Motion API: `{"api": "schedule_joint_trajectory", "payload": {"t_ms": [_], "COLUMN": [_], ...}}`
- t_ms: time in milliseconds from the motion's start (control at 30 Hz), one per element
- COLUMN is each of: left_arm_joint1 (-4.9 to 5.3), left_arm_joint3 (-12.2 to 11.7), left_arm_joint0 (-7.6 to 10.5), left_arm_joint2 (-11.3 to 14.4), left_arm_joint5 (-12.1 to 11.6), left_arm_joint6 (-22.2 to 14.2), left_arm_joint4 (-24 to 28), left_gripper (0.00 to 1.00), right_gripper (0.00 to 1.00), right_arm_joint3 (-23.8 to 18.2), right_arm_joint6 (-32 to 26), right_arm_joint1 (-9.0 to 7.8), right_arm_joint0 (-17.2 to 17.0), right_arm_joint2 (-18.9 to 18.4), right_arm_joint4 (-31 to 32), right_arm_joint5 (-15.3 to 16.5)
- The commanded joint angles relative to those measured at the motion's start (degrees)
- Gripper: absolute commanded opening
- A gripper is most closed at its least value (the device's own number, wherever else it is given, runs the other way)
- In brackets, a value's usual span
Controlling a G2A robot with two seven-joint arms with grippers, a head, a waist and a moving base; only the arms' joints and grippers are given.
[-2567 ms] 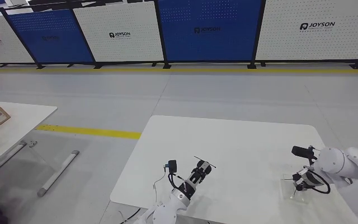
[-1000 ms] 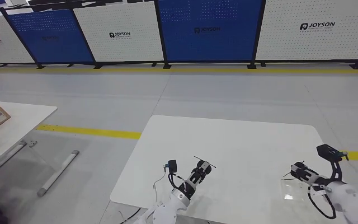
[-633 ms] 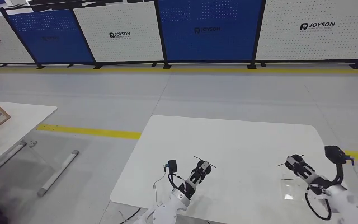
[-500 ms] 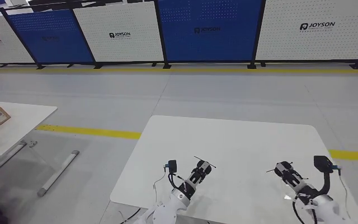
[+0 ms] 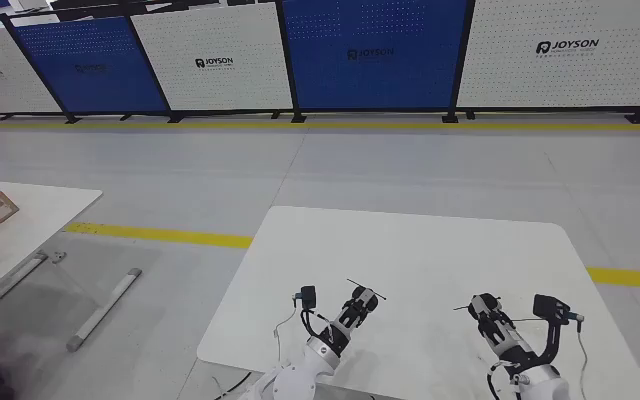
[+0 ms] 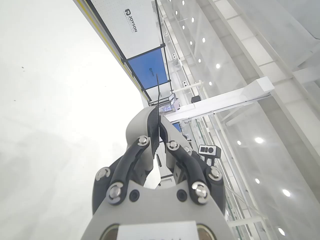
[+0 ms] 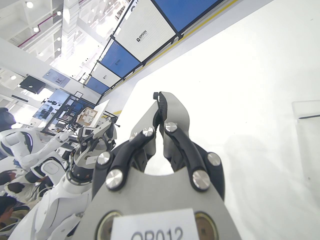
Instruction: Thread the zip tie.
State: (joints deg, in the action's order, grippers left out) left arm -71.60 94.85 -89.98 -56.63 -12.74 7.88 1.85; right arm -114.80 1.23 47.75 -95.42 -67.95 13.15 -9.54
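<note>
Thin black zip tie (image 6: 157,89) juts straight from the left pincer (image 6: 159,117).

Ceiling lamps (image 6: 258,140) cast soft shadows on table (image 7: 250,81).

Over the near edge of a white table (image 5: 420,240), left gripper (image 5: 362,299) clamped on a thin black zip tie (image 5: 366,289), strip crosswise at the fingertips and sticking out to both sides. Well apart from it, near the table's other front corner, right gripper (image 5: 484,305) pinching a second zip tie (image 5: 461,307), free end poking out toward the left gripper. Far beyond both sets of fingertips, grey floor (image 5: 330,165) with a yellow line (image 5: 160,235), then a row of blue and white pegboard panels (image 5: 375,55). Out past the left gripper's outer side, corner of another white table (image 5: 45,210).
</note>
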Motion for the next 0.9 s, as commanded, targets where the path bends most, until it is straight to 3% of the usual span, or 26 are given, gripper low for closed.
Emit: {"api": "schedule_joint_trajectory", "payload": {"t_ms": [0,100,167,233,333,467,767,867], "left_arm_joint1": [0.0,0.0,0.0,0.0,0.0,0.0,0.0,-0.09], "left_arm_joint3": [0.0,0.0,0.0,0.0,0.0,0.0,0.0,0.6], "left_arm_joint0": [0.0,0.0,0.0,0.0,0.0,0.0,0.0,0.6], "left_arm_joint2": [0.0,0.0,0.0,0.0,0.0,0.0,0.0,0.4], "left_arm_joint5": [0.0,0.0,0.0,0.0,0.0,0.0,0.0,1.1], "left_arm_joint6": [0.0,0.0,0.0,0.0,0.0,0.0,0.0,1.5], "left_arm_joint4": [0.0,0.0,0.0,0.0,0.0,0.0,0.0,-3.7], "left_gripper": [0.0,0.0,0.0,0.0,0.0,0.0,0.0,0.0], "right_gripper": [0.0,0.0,0.0,0.0,0.0,0.0,0.0,0.0], "right_arm_joint3": [0.0,0.0,0.1,0.8,2.0,2.6,2.6,2.6], "right_arm_joint6": [0.0,0.6,3.5,5.5,10.2,14.9,15.0,15.0], "right_arm_joint1": [0.0,0.22,0.72,1.17,2.05,3.43,3.52,3.52], "right_arm_joint0": [0.0,-0.1,-0.7,-2.2,-3.2,-2.5,-2.4,-2.4], "right_arm_joint2": [0.0,0.1,0.5,1.7,4.1,7.8,7.9,7.9], "right_arm_joint4": [0.0,-0.5,-2.6,-3.8,-2.6,-0.5,-0.5,-0.5], "right_arm_joint5": [0.0,1.0,4.3,9.8,12.6,12.7,12.7,12.7]}}
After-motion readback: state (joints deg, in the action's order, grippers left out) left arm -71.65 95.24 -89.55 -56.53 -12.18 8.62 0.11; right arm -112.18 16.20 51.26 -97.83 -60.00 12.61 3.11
